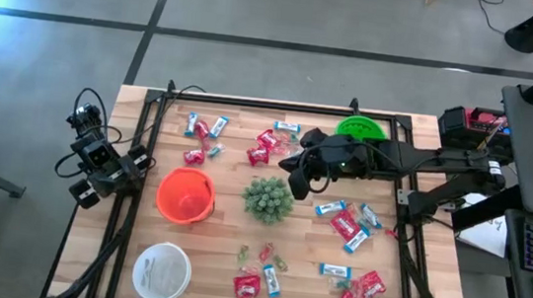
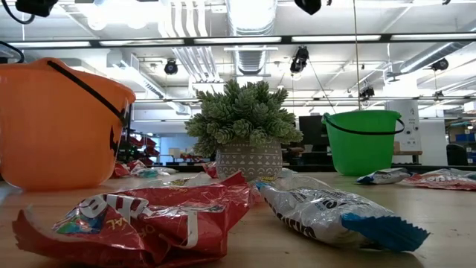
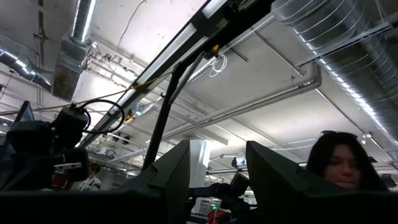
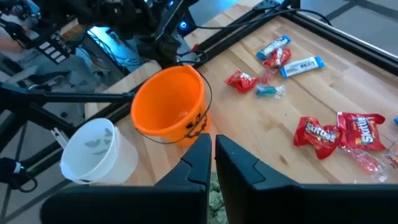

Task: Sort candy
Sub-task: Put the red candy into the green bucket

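Candy lies scattered over the wooden table: red packets (image 1: 264, 152) (image 4: 317, 137) (image 2: 149, 216), blue-and-white bars (image 1: 335, 270) (image 4: 300, 65) (image 2: 335, 216), and tiny green and pink pieces (image 1: 265, 255). My right gripper (image 1: 300, 179) (image 4: 213, 163) hangs shut and empty above the table's middle, just beyond the spiky green plant (image 1: 268, 199). It is too high for the low view. My left gripper (image 1: 96, 166) (image 3: 217, 180) rests open at the table's left edge, pointing up at the ceiling.
An orange bucket (image 1: 185, 195) (image 4: 169, 112) stands left of the plant. A white bucket (image 1: 162, 270) (image 4: 96, 152) sits near the front left corner, and a green bucket (image 1: 360, 129) (image 2: 362, 141) at the far edge. A person shows in the left wrist view.
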You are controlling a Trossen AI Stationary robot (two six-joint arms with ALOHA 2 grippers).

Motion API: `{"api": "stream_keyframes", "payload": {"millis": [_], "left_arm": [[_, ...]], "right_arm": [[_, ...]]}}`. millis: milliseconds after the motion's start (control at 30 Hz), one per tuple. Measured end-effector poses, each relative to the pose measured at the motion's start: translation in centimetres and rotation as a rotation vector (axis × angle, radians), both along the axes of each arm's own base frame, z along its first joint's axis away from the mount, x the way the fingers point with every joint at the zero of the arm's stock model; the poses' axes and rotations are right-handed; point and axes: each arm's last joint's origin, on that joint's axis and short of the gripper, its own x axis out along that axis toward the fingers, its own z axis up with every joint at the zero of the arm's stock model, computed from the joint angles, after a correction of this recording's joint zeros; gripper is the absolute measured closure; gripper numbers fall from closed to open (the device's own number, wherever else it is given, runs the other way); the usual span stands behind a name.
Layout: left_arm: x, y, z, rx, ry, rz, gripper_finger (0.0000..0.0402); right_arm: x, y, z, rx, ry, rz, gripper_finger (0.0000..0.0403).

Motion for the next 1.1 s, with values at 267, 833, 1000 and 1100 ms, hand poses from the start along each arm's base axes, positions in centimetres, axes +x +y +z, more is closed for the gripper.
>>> {"api": "stream_keyframes", "payload": {"millis": [267,833,1000,1100], "left_arm": [[-0.13,-0.04,0.06,0.019,-0.029,-0.028,0.0263],[0.14,0.04,-0.04,-0.018,0.031,0.030,0.0263],[0.13,0.05,-0.03,-0.026,0.033,0.021,0.0263],[0.10,0.08,0.00,-0.030,0.029,0.020,0.0263]], "right_arm": [[0.04,0.00,0.03,0.067,-0.014,-0.037,0.0359],[0.04,-0.01,0.04,0.153,-0.027,-0.089,0.0348],[0.04,-0.02,0.05,0.157,-0.030,-0.096,0.0348],[0.07,-0.02,0.03,0.158,-0.030,-0.097,0.0348]]}}
